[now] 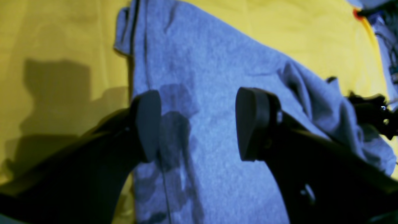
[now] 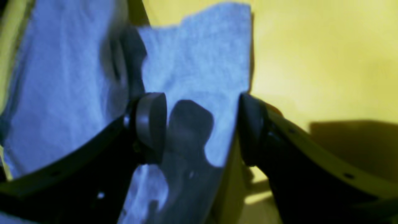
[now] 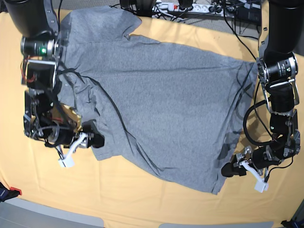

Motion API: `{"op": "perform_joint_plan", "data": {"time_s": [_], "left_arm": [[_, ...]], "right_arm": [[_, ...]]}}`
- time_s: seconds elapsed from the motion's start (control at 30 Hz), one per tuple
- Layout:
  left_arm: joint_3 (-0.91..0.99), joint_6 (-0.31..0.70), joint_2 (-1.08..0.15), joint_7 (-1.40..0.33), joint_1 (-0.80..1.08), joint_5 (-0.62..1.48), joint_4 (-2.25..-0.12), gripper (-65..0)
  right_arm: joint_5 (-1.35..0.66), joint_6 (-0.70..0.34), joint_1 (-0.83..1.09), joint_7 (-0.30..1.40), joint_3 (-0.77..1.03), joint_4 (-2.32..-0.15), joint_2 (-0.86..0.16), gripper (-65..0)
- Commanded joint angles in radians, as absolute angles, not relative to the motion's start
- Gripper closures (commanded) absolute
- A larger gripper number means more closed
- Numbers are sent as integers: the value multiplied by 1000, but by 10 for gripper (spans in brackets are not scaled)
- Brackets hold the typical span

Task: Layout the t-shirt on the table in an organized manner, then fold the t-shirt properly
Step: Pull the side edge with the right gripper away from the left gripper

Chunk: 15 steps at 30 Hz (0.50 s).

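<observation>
Currently the grey t-shirt (image 3: pixel 161 99) is spread across the yellow table (image 3: pixel 142 199). Its edges are straddled by the left gripper (image 1: pixel 197 124) and the right gripper (image 2: pixel 202 129), fingers apart, nothing clamped.

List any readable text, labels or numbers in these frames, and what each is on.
None readable.
Heather-grey cotton t-shirt: plain side up in the base view; the gripper's shadows fall on the fabric in the left wrist view, not legible as letters.
Black camera modules on the arms: no legible marking.
White power strip at the far edge: too small to read.
</observation>
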<state>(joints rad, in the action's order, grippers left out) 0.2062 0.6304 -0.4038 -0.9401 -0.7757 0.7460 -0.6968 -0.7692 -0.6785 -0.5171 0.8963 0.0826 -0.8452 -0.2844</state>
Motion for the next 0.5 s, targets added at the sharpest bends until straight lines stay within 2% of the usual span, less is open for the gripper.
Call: {"op": "perform_joint_plan", "data": {"time_s": [0.0, 0.1, 0.2, 0.33, 0.43, 0.47], "left_arm": [[210, 636, -416, -922, -812, 769, -713, -388], [210, 636, -416, -921, -812, 769, -713, -388], [210, 636, -415, -921, -812, 769, -713, -388], [210, 636, -416, -921, -812, 770, -713, -388], [210, 636, -416, -921, -812, 769, -713, -388], [210, 636, -416, -921, -812, 770, -713, -388]], "right_arm": [[-751, -681, -553, 861, 86, -822, -290, -377], [-625, -623, -569, 755, 86, -774, -285, -377], [-591, -592, -568, 754, 86, -774, -277, -356], [-659, -698, -569, 825, 86, -774, -259, -211], [-654, -698, -577, 823, 86, -774, -253, -24], [-651, -698, -583, 823, 86, -774, -253, 0]]}}
